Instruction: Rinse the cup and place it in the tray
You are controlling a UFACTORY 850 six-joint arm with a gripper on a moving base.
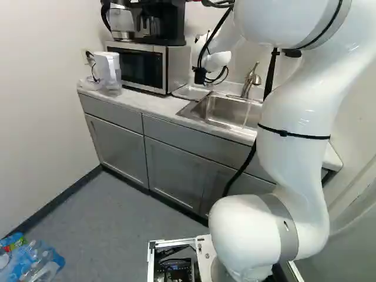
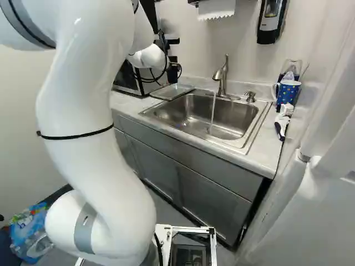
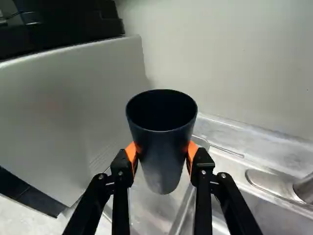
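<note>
Seemingly at the placing step: grips the cup (image 3: 164,156) upright between part-open fingers (image 3: 193,155), above the tray (image 2: 171,92), ten o'clock from the sink (image 2: 224,115) in the right base view; needs lowering, then releasing.

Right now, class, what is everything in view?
Cup: one, dark, in gripper
Tray: one, silver, beside sink
Sink: one, silver, in counter
Faucet: one, silver, behind sink, running
Counter: one, whitish, atop cabinets
Cabinets: several, grey, under counter
Microwave: one, silver, on counter
Coffee maker: one, black, on microwave
Pitcher: one, white, beside microwave
Mug: one, blue, beyond brush
Brush: one, white, near mug
Paper towel: one, white, above sink
Dispenser: one, black, on wall
Bottles: several, clear, on floor
Arm: one, white, foreground
Gripper: one, black, around cup
</note>
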